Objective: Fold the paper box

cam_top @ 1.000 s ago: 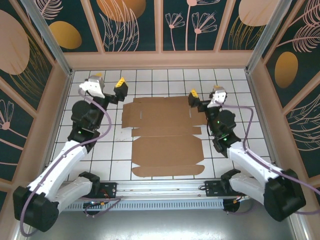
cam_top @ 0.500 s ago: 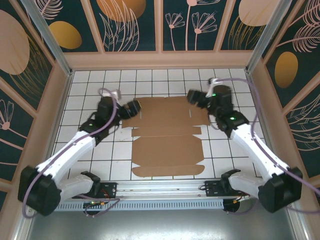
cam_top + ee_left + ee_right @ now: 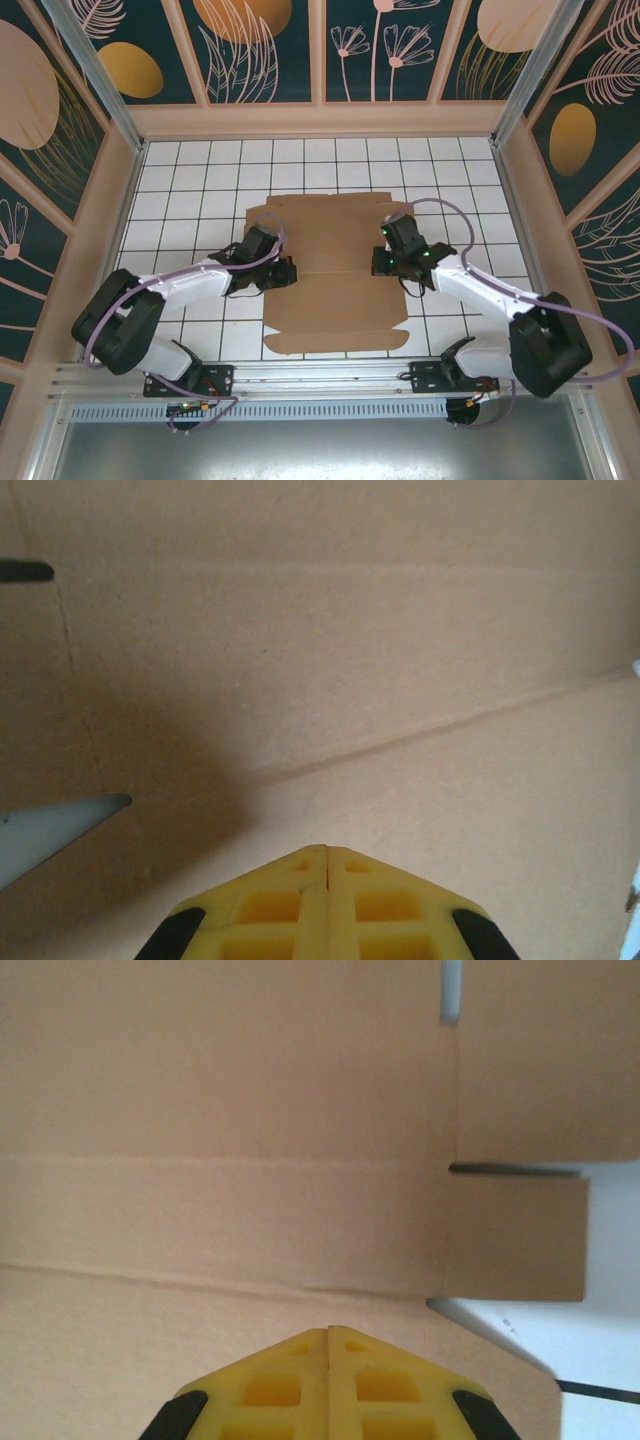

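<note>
Lying flat on the white tiled tabletop [image 3: 180, 190], the plain brown corrugated cardboard box blank [image 3: 335, 300] sits mid-table, with the left gripper [image 3: 283, 272] at its left edge and the right gripper [image 3: 383, 263] at its right edge.

From the left wrist, the yellow fingers [image 3: 270, 905] are pressed together over creased cardboard.

From the right wrist, the fingers are likewise together, near a dark slot [image 3: 515, 1170] and a side flap [image 3: 515, 1240].

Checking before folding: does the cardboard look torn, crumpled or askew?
Nothing stands out. The cardboard lies flat, roughly in line with the tiles, no tears visible. Left gripper and right gripper are shut above it.
</note>
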Robot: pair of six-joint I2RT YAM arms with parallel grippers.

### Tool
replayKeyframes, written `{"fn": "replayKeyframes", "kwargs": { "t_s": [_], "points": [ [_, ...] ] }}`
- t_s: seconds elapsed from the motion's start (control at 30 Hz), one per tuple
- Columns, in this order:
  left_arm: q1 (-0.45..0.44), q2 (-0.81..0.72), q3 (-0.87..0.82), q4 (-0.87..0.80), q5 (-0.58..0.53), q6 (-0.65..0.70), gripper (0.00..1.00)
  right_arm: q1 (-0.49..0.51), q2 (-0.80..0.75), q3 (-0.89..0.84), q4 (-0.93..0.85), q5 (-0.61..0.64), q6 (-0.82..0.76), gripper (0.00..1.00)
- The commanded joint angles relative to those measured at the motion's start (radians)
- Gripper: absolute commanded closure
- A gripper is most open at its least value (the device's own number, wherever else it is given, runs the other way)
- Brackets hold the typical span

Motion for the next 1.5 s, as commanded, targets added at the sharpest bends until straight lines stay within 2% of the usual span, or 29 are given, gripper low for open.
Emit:
{"fn": "replayKeyframes", "kwargs": {
  "t_s": [0.0,0.2,0.33,0.4,0.5,0.63,0.7,0.77,0.83,1.03,1.17,1.27,1.33,1.47],
  "points": [
    [-0.004,0.067,0.058,-0.02,-0.04,-0.042,1.0,0.041,0.067,-0.036,0.002,-0.001,-0.019,1.0],
    [-0.001,0.204,0.19,-0.084,-0.16,-0.067,1.0,0.129,0.213,-0.011,-0.021,0.077,0.052,1.0],
    [0.012,0.306,0.277,-0.097,-0.224,-0.087,1.0,0.2,0.301,-0.016,0.02,0.074,0.066,1.0],
    [0.026,0.365,0.352,-0.107,-0.21,-0.082,1.0,0.227,0.329,-0.015,0.076,0.015,0.059,1.0],
    [0.041,0.452,0.487,-0.128,-0.204,-0.069,1.0,0.259,0.369,0.021,0.177,-0.167,0.054,1.0],
    [0.05,0.602,0.724,-0.168,-0.103,-0.023,1.0,0.311,0.469,0.18,0.267,-0.374,0.028,1.0],
    [0.051,0.663,0.85,-0.239,-0.078,-0.001,1.0,0.332,0.503,0.263,0.29,-0.419,0.027,0.94],
    [0.051,0.654,0.913,-0.285,-0.104,0.03,1.0,0.331,0.495,0.319,0.3,-0.432,0.041,0.83],
    [0.058,0.573,0.882,-0.272,-0.148,0.049,1.0,0.311,0.425,0.319,0.292,-0.39,0.046,0.74],
    [0.102,0.312,0.614,-0.205,-0.161,0.057,1.0,0.127,0.093,0.088,0.3,-0.364,0.077,0.57],
    [0.101,0.21,0.405,-0.131,-0.058,-0.006,1.0,-0.01,-0.041,-0.016,0.117,-0.222,0.112,0.42],
    [0.099,0.139,0.263,-0.079,-0.023,-0.045,1.0,-0.121,-0.134,-0.104,0.048,-0.169,0.124,0.31],
    [0.101,0.11,0.202,-0.077,-0.033,-0.06,1.0,-0.172,-0.184,-0.151,0.05,-0.221,0.118,0.26],
    [0.104,0.127,0.149,-0.063,-0.019,-0.063,1.0,-0.204,-0.159,-0.207,0.098,-0.356,0.098,0.27]
  ]
}}
